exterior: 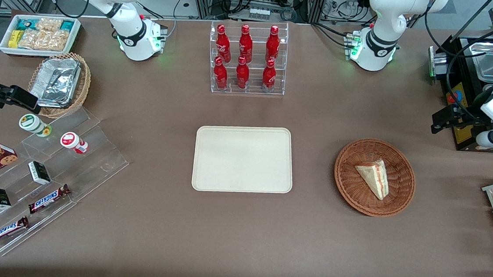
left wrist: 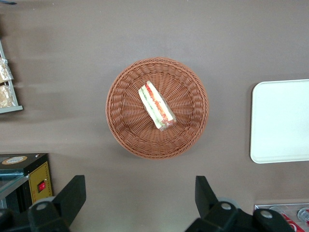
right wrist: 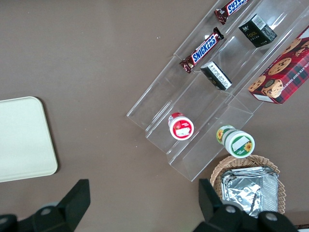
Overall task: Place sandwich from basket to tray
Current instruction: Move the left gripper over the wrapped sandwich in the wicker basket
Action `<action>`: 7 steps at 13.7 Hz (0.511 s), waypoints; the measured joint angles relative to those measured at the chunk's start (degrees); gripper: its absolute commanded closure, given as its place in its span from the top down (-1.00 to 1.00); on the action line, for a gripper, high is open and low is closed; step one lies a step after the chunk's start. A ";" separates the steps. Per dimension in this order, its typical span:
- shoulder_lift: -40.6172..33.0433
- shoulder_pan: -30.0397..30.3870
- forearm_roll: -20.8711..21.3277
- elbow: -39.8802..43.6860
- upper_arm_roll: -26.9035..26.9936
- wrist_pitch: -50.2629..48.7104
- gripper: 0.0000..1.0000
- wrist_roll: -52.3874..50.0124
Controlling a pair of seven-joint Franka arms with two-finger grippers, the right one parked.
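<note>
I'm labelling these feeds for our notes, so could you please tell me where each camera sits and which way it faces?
Front view: high, facing both arm bases, looking down on the brown table.
Left wrist view: above the reddish-brown round wicker basket holding the triangular white-bread sandwich; the open left claw shows.
Right wrist view: above the clear plastic stepped shelf; the parked claw shows.
All three share the cream rectangular tray.

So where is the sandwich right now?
The sandwich lies in the basket, beside the bare tray, toward the working arm's end of the table. The open tool hangs above it, apart.
</note>
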 measured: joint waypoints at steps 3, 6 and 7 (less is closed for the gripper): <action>0.06 0.22 0.01 0.01 0.17 -0.78 1.00 -0.05; 1.23 0.31 0.24 -0.02 0.25 -0.81 1.00 -0.22; 2.16 0.31 0.33 -0.03 0.25 -0.55 1.00 -0.77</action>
